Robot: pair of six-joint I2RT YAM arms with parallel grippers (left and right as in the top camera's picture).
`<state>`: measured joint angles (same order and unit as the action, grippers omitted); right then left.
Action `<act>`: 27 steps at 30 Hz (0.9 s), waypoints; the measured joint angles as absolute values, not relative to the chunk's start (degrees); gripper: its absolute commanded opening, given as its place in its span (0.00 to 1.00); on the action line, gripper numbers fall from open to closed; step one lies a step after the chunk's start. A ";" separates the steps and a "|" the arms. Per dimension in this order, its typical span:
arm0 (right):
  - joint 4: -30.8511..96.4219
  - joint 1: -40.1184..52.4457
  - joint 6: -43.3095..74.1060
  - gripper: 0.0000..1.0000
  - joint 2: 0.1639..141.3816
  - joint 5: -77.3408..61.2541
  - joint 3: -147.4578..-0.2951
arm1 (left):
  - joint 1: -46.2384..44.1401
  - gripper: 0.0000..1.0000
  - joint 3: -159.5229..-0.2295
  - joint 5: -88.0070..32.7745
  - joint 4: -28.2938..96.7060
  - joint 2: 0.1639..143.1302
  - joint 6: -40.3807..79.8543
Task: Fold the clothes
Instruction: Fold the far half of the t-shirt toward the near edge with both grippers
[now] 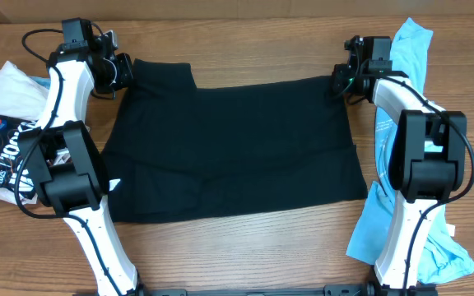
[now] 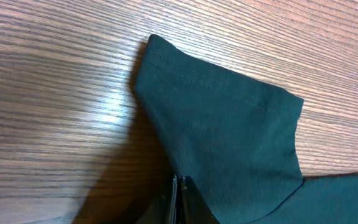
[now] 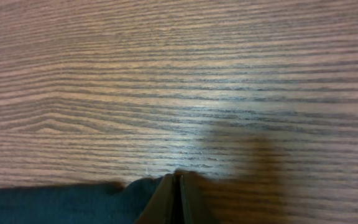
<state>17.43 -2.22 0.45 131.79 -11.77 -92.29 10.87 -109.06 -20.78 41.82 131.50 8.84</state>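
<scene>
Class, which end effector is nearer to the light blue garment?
Right. The right end effector grips a corner of the black shirt, just beside the light blue garment; the left end effector is across the shirt, at its sleeve.

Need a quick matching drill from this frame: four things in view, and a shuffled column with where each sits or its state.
Things:
1. black shirt
2. light blue garment
3. white printed garment
4. left gripper

Place or state:
a. bunched at the left edge of the table
b. shut on the far-left corner of the dark cloth
c. spread flat in the middle
d. lying along the right side, partly under the right arm

Pairs: 1-c, 2-d, 3-a, 4-b
</scene>
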 measured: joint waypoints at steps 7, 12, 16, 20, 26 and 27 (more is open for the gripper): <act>22.92 -2.92 2.28 0.04 131.79 -11.99 -94.32 | 10.87 0.04 -109.06 -20.78 44.64 131.50 8.88; 35.20 -3.22 2.76 0.04 131.72 -8.21 -99.57 | 10.87 0.04 -109.01 -20.75 48.58 130.69 8.88; 45.67 -3.22 2.96 0.04 129.97 -4.73 -103.68 | 10.87 0.04 -108.99 -19.35 52.66 125.95 8.88; 52.53 -3.22 3.44 0.04 125.69 -2.00 -104.51 | 10.87 0.04 -108.97 -15.11 58.59 119.81 8.93; 66.22 -3.22 5.28 0.04 119.72 1.08 -105.08 | 10.87 0.04 -109.01 -11.27 69.12 116.46 8.91; 68.31 -3.22 5.41 0.04 119.13 1.37 -105.10 | 10.87 0.04 -109.01 -11.03 70.67 116.46 8.91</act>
<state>68.31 -3.22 5.41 119.13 1.37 -105.10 10.87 -109.01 -11.03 70.67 116.46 8.91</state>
